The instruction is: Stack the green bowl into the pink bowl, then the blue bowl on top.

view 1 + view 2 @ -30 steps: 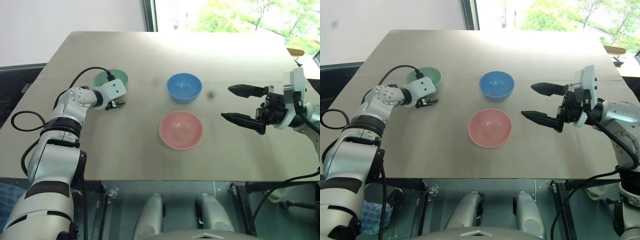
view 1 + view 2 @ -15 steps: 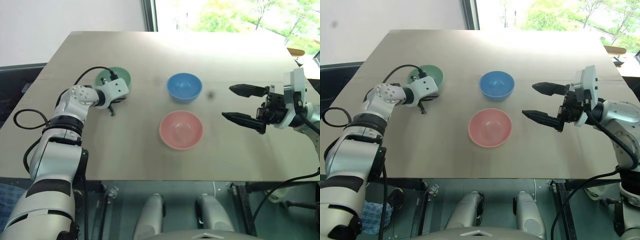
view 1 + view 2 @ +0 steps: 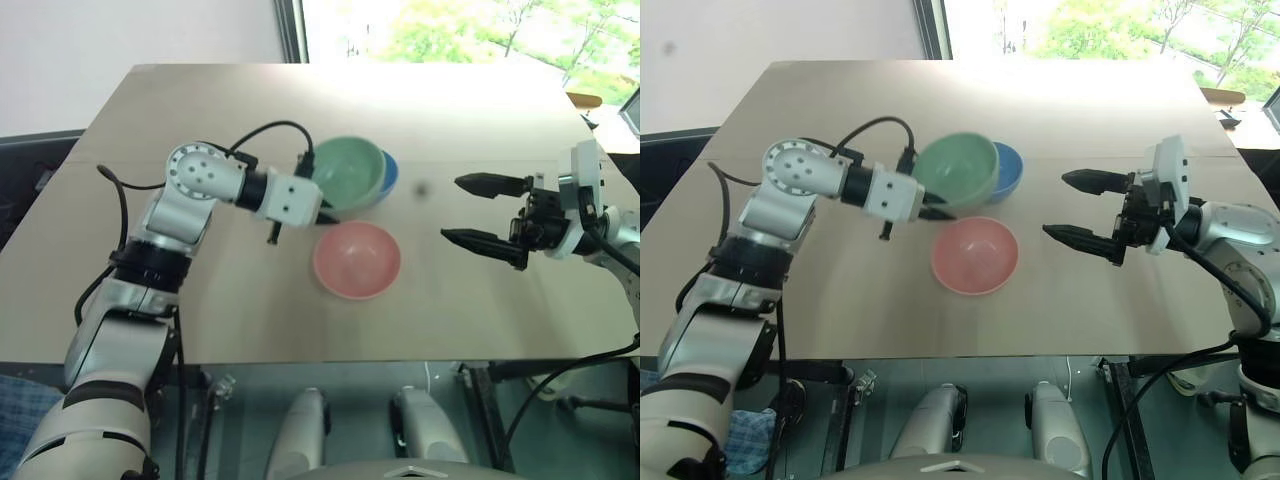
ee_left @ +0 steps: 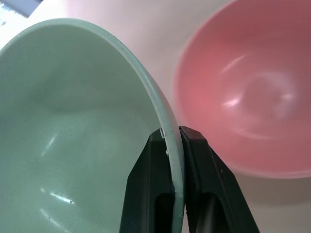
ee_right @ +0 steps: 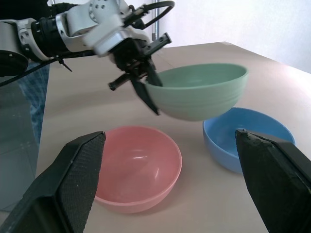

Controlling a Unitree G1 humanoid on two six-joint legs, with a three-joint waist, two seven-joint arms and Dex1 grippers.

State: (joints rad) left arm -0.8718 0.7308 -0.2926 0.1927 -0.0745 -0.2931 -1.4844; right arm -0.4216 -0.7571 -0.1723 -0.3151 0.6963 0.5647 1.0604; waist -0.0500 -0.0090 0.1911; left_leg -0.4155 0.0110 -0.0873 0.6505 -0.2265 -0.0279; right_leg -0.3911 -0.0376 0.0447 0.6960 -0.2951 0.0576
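My left gripper [image 3: 328, 205] is shut on the near rim of the green bowl [image 3: 348, 172], holding it tilted in the air. The bowl hangs in front of the blue bowl [image 3: 390, 171] and just beyond the pink bowl [image 3: 357, 260]. In the left wrist view both fingers [image 4: 194, 160] pinch the green rim, one inside and one outside, with the pink bowl [image 4: 248, 97] close beside it. The blue bowl [image 5: 248, 138] and pink bowl [image 5: 136, 167] rest on the table. My right gripper [image 3: 452, 208] is open and level, to the right of the bowls and holding nothing.
The beige table [image 3: 200, 310] reaches to a window at the far side, and its front edge lies close below the pink bowl. A black cable [image 3: 265, 130] loops over my left forearm. A small dark spot [image 3: 421, 186] marks the table near the blue bowl.
My left gripper shut on the green bowl's rim, lifted it off the far left of the table and carried it right, up to the blue and pink bowls. The right arm stayed still.
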